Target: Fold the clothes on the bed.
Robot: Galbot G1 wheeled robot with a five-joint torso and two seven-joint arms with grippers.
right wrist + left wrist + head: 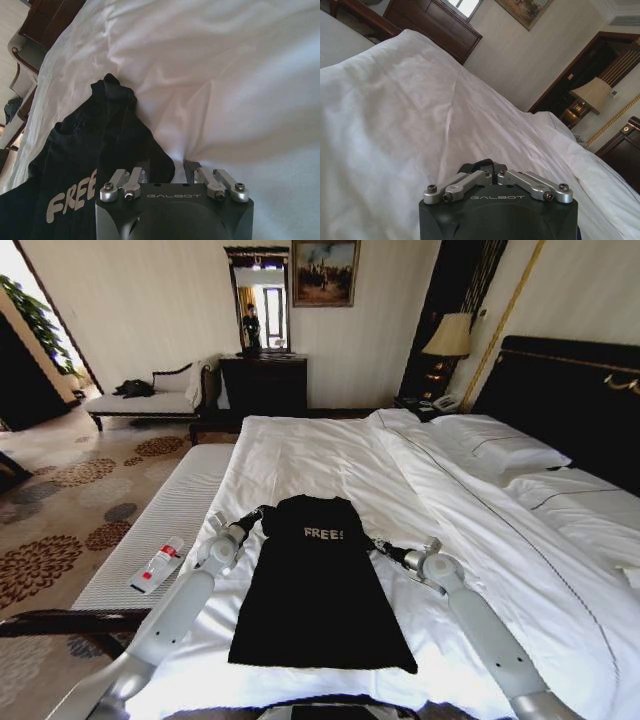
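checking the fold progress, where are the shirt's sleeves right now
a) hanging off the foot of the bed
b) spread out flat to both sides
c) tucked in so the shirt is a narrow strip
b: in the head view the black T-shirt lies on the bed spread flat with its sleeves sticking out to both sides, the left hand and right hand at its upper corners.

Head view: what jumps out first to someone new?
The black T-shirt with white "FREE!" lettering lies on the white bed, sleeves still spread out. The left gripper and right gripper sit at its shoulder edges, one on each side.
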